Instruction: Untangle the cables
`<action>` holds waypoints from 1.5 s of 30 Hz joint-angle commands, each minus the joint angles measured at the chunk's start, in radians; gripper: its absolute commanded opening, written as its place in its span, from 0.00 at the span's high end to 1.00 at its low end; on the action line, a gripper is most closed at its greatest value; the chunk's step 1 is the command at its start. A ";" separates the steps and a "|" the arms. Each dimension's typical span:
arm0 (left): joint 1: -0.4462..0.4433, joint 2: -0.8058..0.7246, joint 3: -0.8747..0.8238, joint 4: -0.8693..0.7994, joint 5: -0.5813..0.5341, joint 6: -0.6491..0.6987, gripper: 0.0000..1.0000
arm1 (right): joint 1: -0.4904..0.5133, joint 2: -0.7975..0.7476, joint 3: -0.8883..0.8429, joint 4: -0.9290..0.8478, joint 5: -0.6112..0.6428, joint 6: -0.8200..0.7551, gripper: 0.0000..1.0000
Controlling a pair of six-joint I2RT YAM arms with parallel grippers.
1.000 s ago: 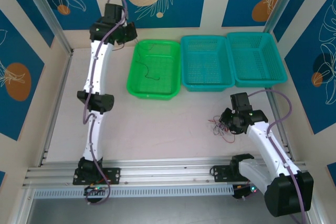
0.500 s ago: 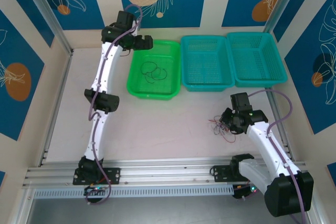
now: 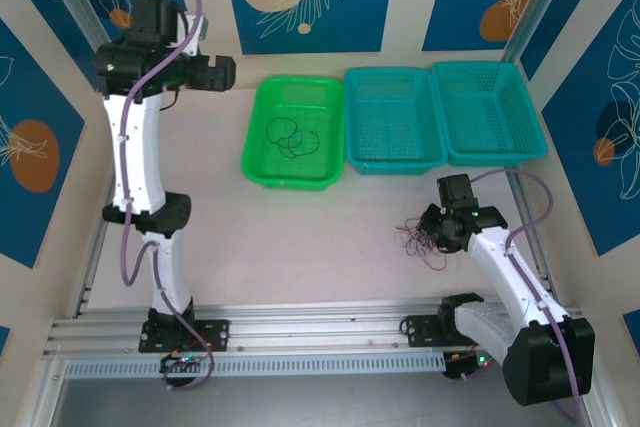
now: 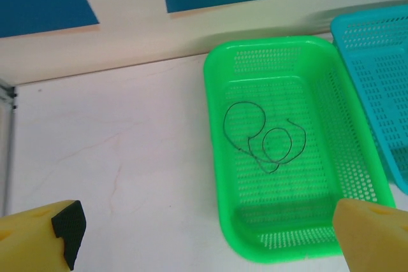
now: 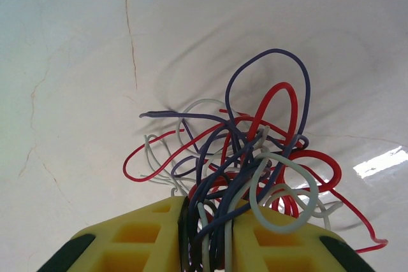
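One thin black cable (image 4: 264, 138) lies loosely coiled on the floor of the green basket (image 4: 217, 125), also visible from above as the black cable (image 3: 290, 139). My left gripper (image 3: 215, 75) is raised to the left of the green basket (image 3: 250, 152), open, with nothing between its yellow fingers (image 4: 64, 227). A tangle of red, dark blue-black and pale whitish cables (image 5: 248, 157) rests on the table. My right gripper (image 5: 207, 240) is shut on the near part of this tangle, with several strands pinched between the pads. From above, the tangle (image 3: 415, 242) spreads left of my right gripper (image 3: 435, 232).
Two teal baskets (image 3: 395, 162) (image 3: 490, 152) stand in a row to the right of the green one, at the back of the table. An aluminium rail (image 3: 300, 322) runs along the near edge. Walls close in the left, back and right sides.
My left arm let the black cable drop into the green basket, then rose and swung left, away from the basket. The right gripper has stayed shut on the tangle, almost unmoved.
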 commanded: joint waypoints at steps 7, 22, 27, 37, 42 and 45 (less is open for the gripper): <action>0.012 -0.348 -0.517 -0.196 0.051 0.054 0.00 | 0.008 0.031 0.047 0.071 -0.189 -0.103 0.74; -0.115 -1.087 -1.891 1.077 0.607 -0.462 0.04 | 0.063 0.058 0.065 0.139 -0.396 -0.216 0.72; -0.263 -1.037 -1.938 1.158 0.575 -0.338 0.05 | 0.074 0.102 0.114 -0.073 0.010 -0.030 0.24; -0.479 -0.893 -1.988 1.283 0.568 -0.228 0.00 | 0.116 0.503 0.199 0.139 -0.226 -0.081 0.26; -0.506 -0.878 -1.998 1.327 0.486 -0.245 0.00 | 0.130 0.658 0.283 0.082 -0.148 -0.102 0.78; -0.506 -0.864 -1.970 1.290 0.472 -0.219 0.00 | 0.143 0.615 0.274 0.107 -0.209 -0.194 1.00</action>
